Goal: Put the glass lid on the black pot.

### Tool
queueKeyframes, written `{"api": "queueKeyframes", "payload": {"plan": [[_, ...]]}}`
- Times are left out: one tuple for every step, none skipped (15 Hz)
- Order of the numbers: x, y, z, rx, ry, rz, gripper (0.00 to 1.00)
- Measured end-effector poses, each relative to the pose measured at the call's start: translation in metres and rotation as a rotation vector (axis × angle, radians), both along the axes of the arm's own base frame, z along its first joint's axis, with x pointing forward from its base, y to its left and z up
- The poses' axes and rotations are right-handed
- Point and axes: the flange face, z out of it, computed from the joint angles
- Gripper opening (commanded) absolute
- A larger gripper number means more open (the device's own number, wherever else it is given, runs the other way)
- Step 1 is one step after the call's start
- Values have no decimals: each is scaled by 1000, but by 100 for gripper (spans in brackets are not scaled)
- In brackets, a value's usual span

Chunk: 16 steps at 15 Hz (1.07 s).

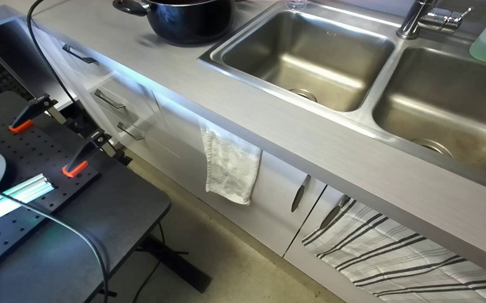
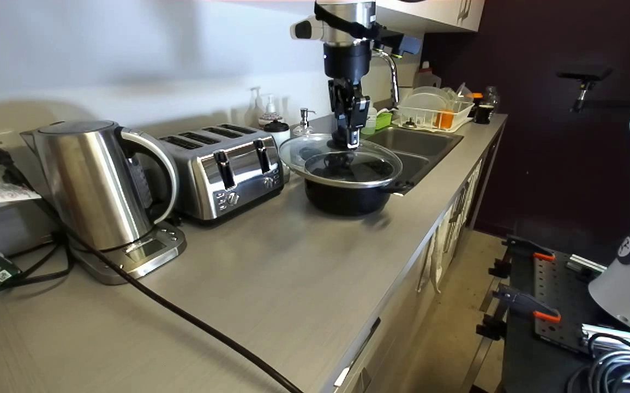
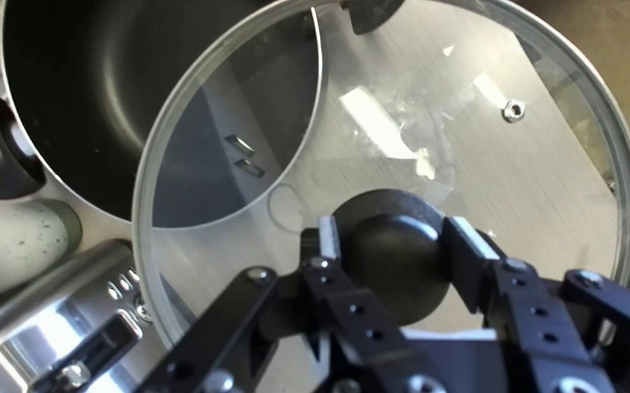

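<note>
The glass lid is clear with a silvery rim. It hangs almost level above the counter in an exterior view and also shows in the wrist view. My gripper is shut on the lid's dark knob; its fingers press on either side in the wrist view. The black pot stands upright and uncovered on the counter, also in an exterior view. In the wrist view the pot is at upper left, and the lid overlaps only part of its opening, offset to the lower right.
A steel toaster and kettle stand near the wall, with a white bottle beside the toaster. The double sink is close beside the pot. A dish rack stands beyond. A black cable crosses the counter.
</note>
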Motion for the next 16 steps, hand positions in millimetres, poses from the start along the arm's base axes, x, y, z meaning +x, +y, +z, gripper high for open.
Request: {"api": "queueKeyframes", "payload": {"plan": [[4, -13, 1, -1, 5, -27, 25], [8, -27, 1, -1, 7, -56, 25], [11, -42, 0, 0, 9, -84, 25], [15, -56, -1, 2, 13, -114, 25], [18, -71, -2, 4, 15, -143, 25], [22, -84, -4, 8, 18, -171, 25], [25, -97, -5, 12, 22, -197, 25], [28, -109, -7, 17, 26, -223, 25], [32, -120, -9, 24, 31, -249, 25], [35, -131, -12, 31, 37, -275, 25], [39, -141, -15, 36, 42, -298, 25], [43, -150, -19, 40, 47, -320, 25], [47, -158, -23, 42, 52, -339, 25], [51, -165, -27, 43, 55, -359, 25], [55, -170, -32, 42, 60, -377, 25], [59, -175, -36, 43, 65, -393, 25]]}}
